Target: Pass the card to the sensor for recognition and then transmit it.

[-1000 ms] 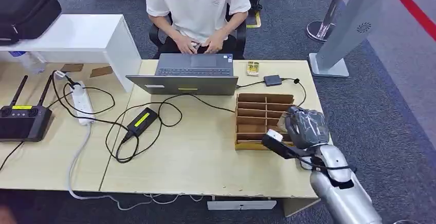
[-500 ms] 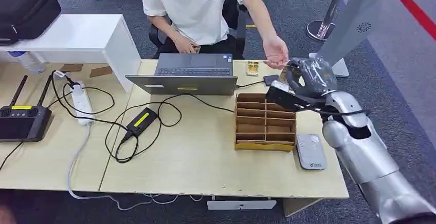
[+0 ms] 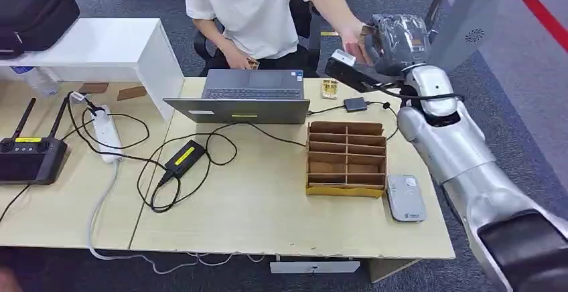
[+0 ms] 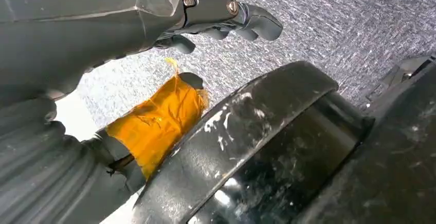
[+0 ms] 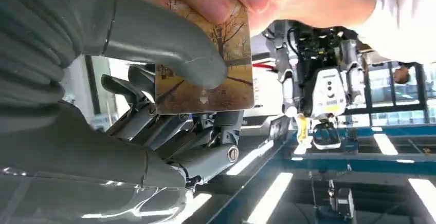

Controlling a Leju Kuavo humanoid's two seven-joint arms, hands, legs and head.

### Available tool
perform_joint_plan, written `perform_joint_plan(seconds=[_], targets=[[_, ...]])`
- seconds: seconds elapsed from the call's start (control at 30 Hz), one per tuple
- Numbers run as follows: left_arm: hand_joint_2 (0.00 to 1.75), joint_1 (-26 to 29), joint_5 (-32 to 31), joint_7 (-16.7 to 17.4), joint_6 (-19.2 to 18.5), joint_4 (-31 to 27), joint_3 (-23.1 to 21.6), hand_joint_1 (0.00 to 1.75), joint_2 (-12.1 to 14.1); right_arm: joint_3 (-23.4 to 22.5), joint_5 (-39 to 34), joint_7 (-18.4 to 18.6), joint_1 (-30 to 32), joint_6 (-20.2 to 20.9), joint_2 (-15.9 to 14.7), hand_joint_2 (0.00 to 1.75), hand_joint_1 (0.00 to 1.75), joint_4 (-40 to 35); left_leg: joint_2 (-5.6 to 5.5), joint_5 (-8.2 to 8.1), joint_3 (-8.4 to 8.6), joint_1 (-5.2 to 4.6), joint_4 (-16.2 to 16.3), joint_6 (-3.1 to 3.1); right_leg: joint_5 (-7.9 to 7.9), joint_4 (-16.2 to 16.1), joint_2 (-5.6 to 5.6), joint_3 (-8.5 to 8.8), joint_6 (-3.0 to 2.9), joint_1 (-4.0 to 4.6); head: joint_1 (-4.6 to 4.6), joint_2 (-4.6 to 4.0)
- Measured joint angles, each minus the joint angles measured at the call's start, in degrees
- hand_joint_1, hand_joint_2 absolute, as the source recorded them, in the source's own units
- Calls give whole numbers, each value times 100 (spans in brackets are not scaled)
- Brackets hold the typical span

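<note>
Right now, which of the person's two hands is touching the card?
The raised hand beside the robot's right hand, pinching the card; the other hand stays by the laptop.

Brown card (image 5: 205,75) printed with, seemingly, autumn trees; orange tape (image 4: 154,124).

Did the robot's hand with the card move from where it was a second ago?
Yes. The right hand rose from beside the wooden organizer, away over the desk, to the person's hand, which now grasps the card.
</note>
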Motion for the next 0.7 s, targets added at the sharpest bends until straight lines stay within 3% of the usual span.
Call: perform_joint_plan(seconds=[0.07, 0.1, 0.23, 0.33, 0.47, 0.7], targets=[[175, 1, 83, 7, -41, 0, -7, 0, 2, 39, 22, -37, -10, -37, 61, 175, 175, 151, -2, 0, -1, 0, 0, 0, 0, 0, -2, 0, 0, 0, 0, 0], [175, 2, 136, 9, -64, 0, -7, 0, 4, 61, 48, -55, -10, -57, 87, 175, 0, 227, -2, 0, -1, 0, 0, 0, 0, 0, -2, 0, 0, 0, 0, 0], [175, 9, 451, -77, -212, 0, -4, 0, 42, 122, 68, -125, -7, -107, 144, 175, 0, 438, -3, 0, -1, -1, 0, 0, 0, -1, -2, -2, 0, 0, -2, 0], [175, 60, 675, -258, 28, 0, 33, 0, 59, 127, 87, -136, 33, -131, 116, 175, 0, 510, -1, -1, 0, -1, 1, 0, 0, -2, 1, -5, 0, 0, -2, 0], [175, 92, 813, -304, 41, 0, 120, 0, 83, 127, 122, -153, 145, -114, 0, 175, 0, 518, -2, -1, -1, 0, 1, 0, -1, -2, -1, -4, 1, 1, 0, 0], [175, 111, 964, -299, 4, 0, 175, 0, 90, 90, 359, -107, 384, -111, -547, 175, 0, 503, -13, -1, -1, -1, 4, 0, -1, -5, -14, 0, 1, 0, 2, 0]])
